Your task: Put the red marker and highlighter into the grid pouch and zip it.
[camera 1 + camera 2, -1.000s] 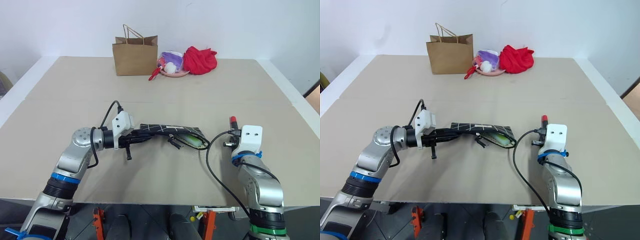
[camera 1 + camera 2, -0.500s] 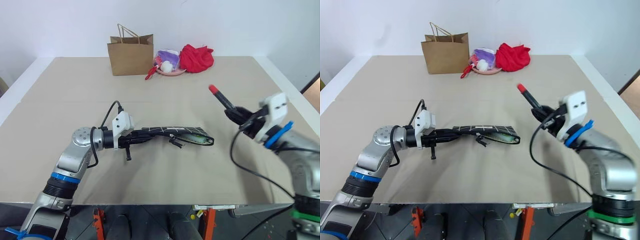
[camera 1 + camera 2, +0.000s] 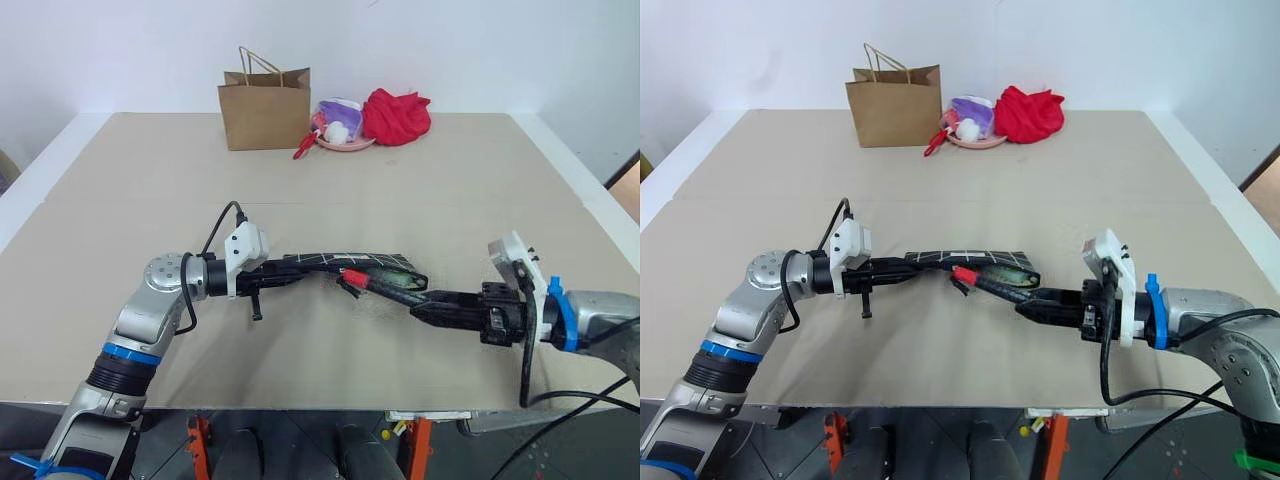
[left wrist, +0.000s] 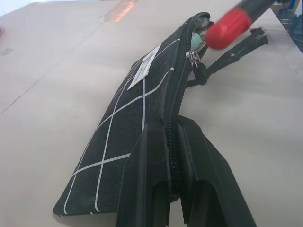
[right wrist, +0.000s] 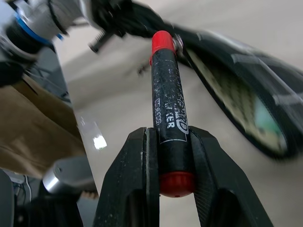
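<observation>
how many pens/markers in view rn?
2. The red-capped black marker is held in the right pincer, its tip at the mouth of the black grid-lined fabric pouch. The light-green highlighter lies inside the pouch, partly hidden. More could be inside.

You get bright, even, diffuse light over the table point(image 3: 120, 190), with only soft shadows beneath the arms. In the right wrist view the grid pouch point(image 5: 246, 80) and background smear with blur, and a small glare patch shines on the tabletop. In the left wrist view the red marker point(image 4: 227, 28) is out of focus.
</observation>
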`<state>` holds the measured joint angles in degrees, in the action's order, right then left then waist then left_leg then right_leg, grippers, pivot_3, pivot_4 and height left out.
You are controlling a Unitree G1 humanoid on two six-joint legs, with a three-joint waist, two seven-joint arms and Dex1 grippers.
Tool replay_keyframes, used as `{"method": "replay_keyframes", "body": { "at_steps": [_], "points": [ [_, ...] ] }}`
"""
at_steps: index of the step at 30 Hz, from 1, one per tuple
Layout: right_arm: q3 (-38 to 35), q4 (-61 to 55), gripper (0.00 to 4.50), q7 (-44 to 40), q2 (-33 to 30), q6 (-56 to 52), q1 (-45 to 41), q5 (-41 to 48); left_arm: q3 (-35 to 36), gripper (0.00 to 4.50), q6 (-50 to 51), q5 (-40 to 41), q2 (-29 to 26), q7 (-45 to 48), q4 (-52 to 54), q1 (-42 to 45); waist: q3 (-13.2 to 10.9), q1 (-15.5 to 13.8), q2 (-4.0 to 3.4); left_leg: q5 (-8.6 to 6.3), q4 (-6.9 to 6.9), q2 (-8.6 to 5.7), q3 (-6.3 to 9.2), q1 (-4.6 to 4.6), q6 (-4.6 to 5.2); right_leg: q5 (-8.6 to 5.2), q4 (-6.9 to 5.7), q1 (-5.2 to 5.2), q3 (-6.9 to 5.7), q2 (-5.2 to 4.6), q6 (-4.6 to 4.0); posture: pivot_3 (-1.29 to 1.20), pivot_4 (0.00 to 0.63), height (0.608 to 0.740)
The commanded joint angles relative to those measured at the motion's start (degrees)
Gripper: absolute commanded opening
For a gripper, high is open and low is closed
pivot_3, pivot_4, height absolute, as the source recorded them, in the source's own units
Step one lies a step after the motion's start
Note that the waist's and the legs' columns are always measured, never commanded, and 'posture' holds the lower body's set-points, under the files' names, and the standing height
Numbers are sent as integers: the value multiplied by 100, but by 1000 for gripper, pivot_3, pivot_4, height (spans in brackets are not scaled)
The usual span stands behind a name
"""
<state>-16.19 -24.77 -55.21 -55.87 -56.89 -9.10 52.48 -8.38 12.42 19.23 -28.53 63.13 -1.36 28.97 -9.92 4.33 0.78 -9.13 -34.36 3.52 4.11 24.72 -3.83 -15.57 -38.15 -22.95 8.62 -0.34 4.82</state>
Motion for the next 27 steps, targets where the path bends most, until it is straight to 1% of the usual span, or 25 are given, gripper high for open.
{"method": "replay_keyframes", "body": {
  "at_steps": [1,18,27],
  "points": [
    [-192,55,585,-195,-216,164,124,-103,172,0,-34,105,-30,-10,154,33,0,-4,0,0,0,0,0,0,0,-2,0,0,0,0,-3,0,150,740],
    [-100,609,585,-115,-202,116,-319,-192,162,0,-47,98,-39,-23,195,-40,-1,-2,2,0,1,0,0,2,-1,3,0,-1,0,1,9,0,150,740],
    [380,799,585,-130,-165,320,-569,-625,163,0,-8,116,-20,-74,280,-77,-1,0,2,0,1,0,-1,1,-1,3,0,-1,0,0,8,0,150,740]
  ]
}}
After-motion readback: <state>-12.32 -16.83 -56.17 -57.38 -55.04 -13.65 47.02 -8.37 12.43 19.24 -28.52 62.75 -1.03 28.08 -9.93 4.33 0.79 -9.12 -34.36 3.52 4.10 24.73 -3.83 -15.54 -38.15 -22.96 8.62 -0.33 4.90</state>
